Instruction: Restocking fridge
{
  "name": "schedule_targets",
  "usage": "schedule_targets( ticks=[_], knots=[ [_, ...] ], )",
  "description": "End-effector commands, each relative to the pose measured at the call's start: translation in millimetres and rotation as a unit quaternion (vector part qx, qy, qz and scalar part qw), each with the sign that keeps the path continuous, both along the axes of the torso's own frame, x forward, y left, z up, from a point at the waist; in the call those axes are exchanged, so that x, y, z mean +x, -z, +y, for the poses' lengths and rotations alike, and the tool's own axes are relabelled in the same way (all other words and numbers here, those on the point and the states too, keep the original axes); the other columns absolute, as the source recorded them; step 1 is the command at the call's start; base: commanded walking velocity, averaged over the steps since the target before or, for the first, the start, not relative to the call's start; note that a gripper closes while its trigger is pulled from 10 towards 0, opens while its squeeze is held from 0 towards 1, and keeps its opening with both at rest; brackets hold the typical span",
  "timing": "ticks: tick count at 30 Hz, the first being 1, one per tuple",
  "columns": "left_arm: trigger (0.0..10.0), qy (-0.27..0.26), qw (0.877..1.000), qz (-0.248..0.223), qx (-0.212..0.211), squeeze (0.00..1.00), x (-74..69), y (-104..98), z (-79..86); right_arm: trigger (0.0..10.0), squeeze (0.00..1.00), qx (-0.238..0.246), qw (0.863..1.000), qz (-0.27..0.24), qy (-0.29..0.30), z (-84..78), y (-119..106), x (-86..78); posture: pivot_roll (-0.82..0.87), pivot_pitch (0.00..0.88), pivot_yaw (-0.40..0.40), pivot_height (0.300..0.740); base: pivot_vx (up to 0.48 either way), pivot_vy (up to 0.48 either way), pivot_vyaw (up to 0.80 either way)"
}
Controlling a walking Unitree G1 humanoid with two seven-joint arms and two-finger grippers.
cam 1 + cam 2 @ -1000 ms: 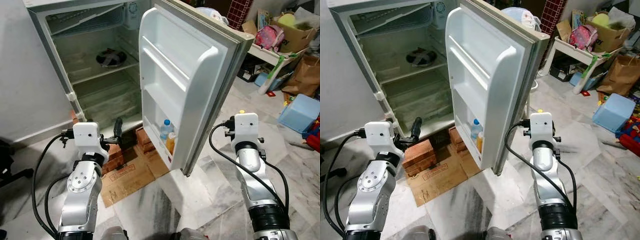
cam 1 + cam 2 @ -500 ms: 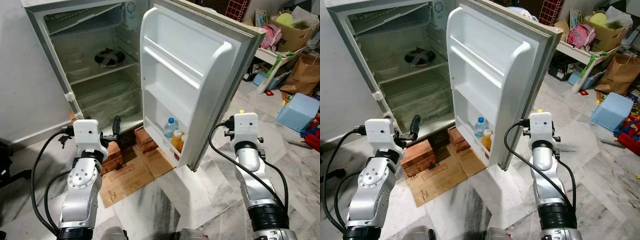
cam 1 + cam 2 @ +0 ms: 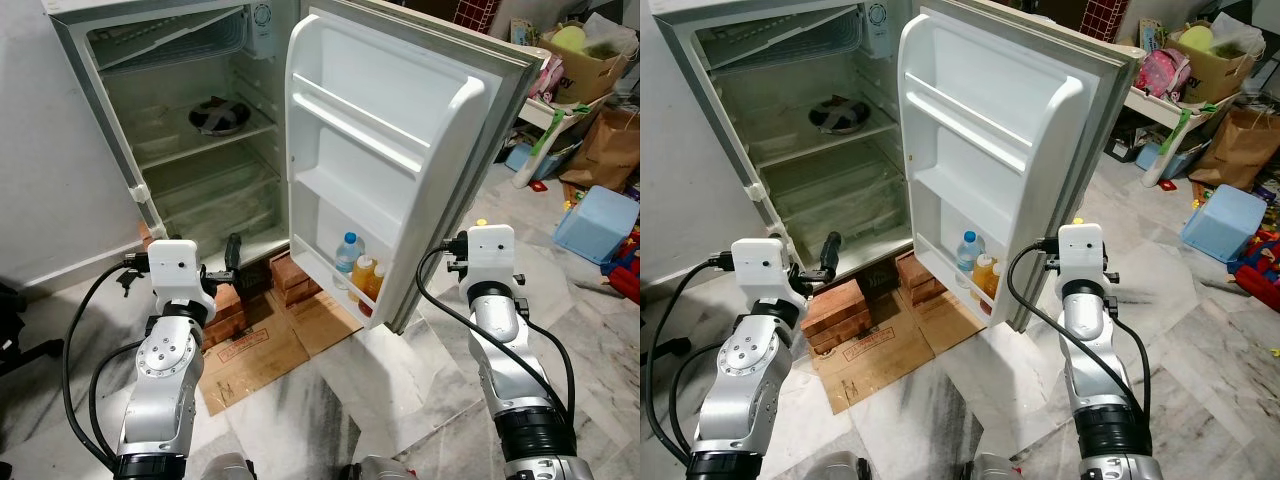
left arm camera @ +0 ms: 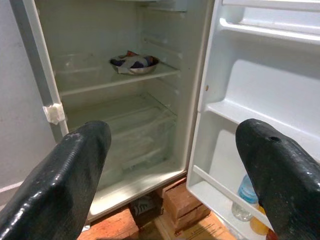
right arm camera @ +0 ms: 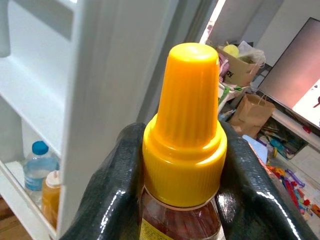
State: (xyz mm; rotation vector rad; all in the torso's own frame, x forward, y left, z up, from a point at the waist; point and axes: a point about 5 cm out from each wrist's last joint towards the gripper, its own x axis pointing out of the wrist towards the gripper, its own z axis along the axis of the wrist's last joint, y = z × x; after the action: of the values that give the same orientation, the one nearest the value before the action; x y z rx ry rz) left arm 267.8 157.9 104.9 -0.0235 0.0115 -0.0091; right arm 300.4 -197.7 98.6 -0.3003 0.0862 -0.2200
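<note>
**A:** Where's the item?

**B:** I've got the brown-liquid bottle with a ribbed yellow cap (image 5: 184, 135) clamped in the right gripper (image 5: 180, 175), black fingers (image 5: 117, 175) pressed on both sides just under the cap. It sits just beside the outer edge of the white fridge door (image 3: 400, 170), outside the shelves.

**A:** Door state?

**B:** Swung wide open. In its bottom door rack (image 3: 335, 285) I see a clear water bottle with a blue cap (image 3: 347, 260) upright, with two orange-filled bottles (image 3: 362, 276) just beside it, touching or nearly so.

**A:** Left side?

**B:** Left gripper (image 4: 175, 165) is spread apart and holding nothing, pointed at the open white fridge cabinet (image 3: 190, 130). Through the wrist camera I see the interior between its fingers (image 4: 60, 185).

**A:** Anything inside the cabinet?

**B:** A round metal bowl with dark and white contents (image 4: 134, 63) on the upper glass shelf (image 3: 215, 140). Can't tell what's in it.

**A:** Under the fridge?

**B:** Red bricks (image 3: 835, 305) prop it, with flattened brown cardboard (image 3: 265, 350) on the marble floor (image 3: 400, 400) in front. Off to my right, well apart, a light blue plastic box (image 3: 598, 222) and a brown paper bag (image 3: 612, 150).
</note>
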Motion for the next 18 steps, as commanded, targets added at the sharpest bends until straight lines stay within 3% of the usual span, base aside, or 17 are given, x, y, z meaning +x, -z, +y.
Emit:
schedule_targets(
  ticks=[1, 13, 18],
  knots=[
    [10.0, -0.001, 1.000, 0.000, 0.008, 0.00, 2.4, -1, -0.1, 10.0, 0.00, 0.001, 1.000, -0.014, -0.002, 0.1, -6, 4.7, 0.00, 0.023, -0.044, 0.740, 0.000, 0.000, 0.00],
    [10.0, -0.023, 0.999, 0.011, 0.025, 0.00, 2.6, 3, 10.8, 10.0, 0.00, 0.040, 0.998, -0.031, -0.028, 13.7, -11, 11.5, 0.01, 0.026, -0.031, 0.740, 0.000, 0.000, 0.00],
    [10.0, -0.022, 0.999, 0.004, 0.028, 0.00, 6.6, 0, 11.1, 10.0, 0.00, 0.035, 0.997, -0.048, -0.045, 19.3, -16, 13.9, 0.01, 0.026, -0.029, 0.740, 0.000, -0.316, 0.00]
  ],
)
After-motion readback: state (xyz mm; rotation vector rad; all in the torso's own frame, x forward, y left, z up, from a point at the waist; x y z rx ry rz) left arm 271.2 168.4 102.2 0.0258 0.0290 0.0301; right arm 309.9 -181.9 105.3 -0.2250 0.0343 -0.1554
